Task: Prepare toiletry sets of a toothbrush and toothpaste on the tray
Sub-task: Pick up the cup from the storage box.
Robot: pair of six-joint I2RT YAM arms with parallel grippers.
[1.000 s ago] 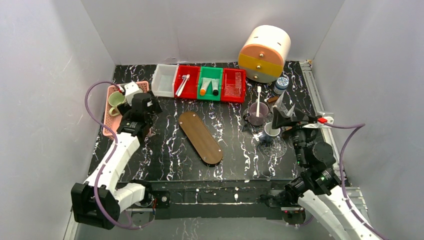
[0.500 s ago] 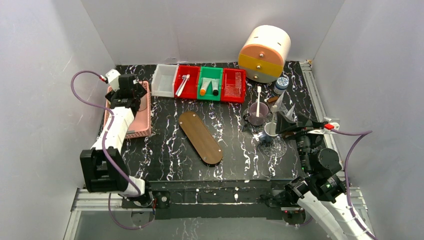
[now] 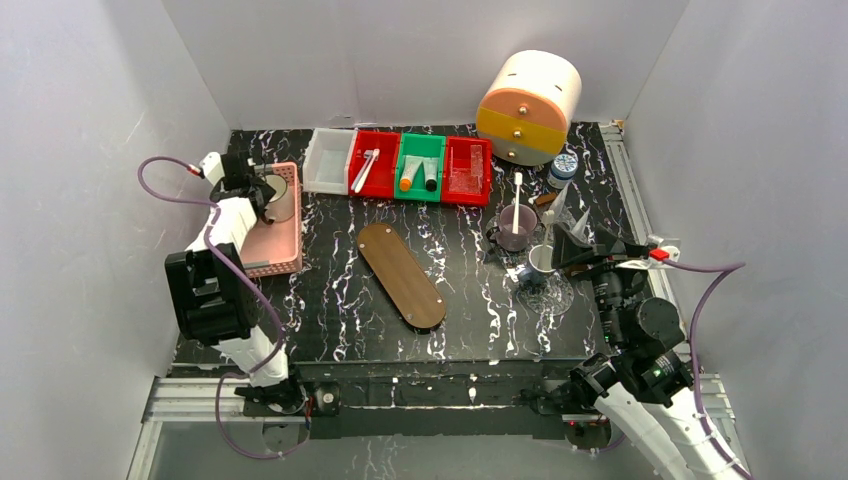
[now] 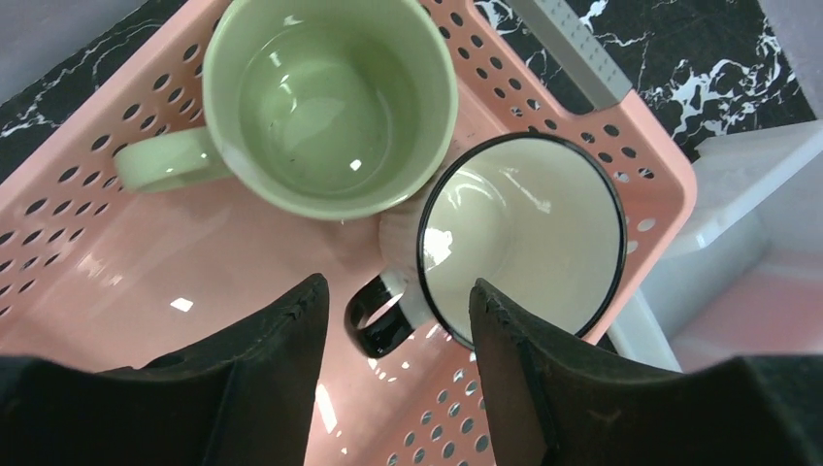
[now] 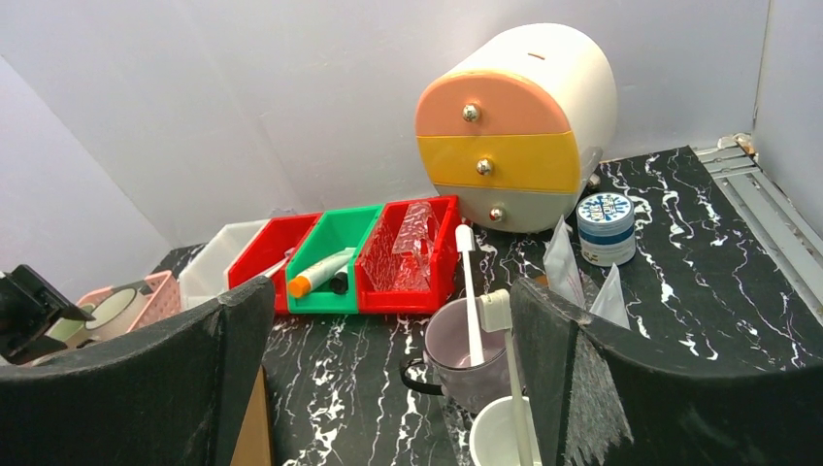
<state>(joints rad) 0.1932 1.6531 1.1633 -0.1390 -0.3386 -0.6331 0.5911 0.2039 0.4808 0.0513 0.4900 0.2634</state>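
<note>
The brown oval tray (image 3: 402, 274) lies bare in the middle of the table; its edge also shows in the right wrist view (image 5: 254, 427). A white toothbrush (image 3: 364, 170) lies in a red bin. Two white tubes, orange-capped (image 3: 405, 179) and dark-capped (image 3: 431, 177), lie in the green bin (image 5: 335, 254). One toothbrush (image 5: 468, 291) stands in a purple mug (image 3: 516, 226), another (image 5: 514, 388) in a white cup (image 3: 543, 260). My left gripper (image 4: 398, 291) is open and empty over a pink basket (image 4: 97, 252). My right gripper (image 5: 390, 291) is open and empty, near the white cup.
The pink basket (image 3: 268, 245) holds a green mug (image 4: 320, 107) and a white black-rimmed mug (image 4: 524, 243). A white bin (image 3: 328, 160), a red bin with clear plastic (image 3: 466, 170), a drawer unit (image 3: 528, 105), a blue-lidded jar (image 3: 563, 165) and white sachets (image 5: 563, 262) stand at the back.
My left arm has swung back and left, from beside the basket to over the mugs at its far end. My right gripper has shifted slightly right.
</note>
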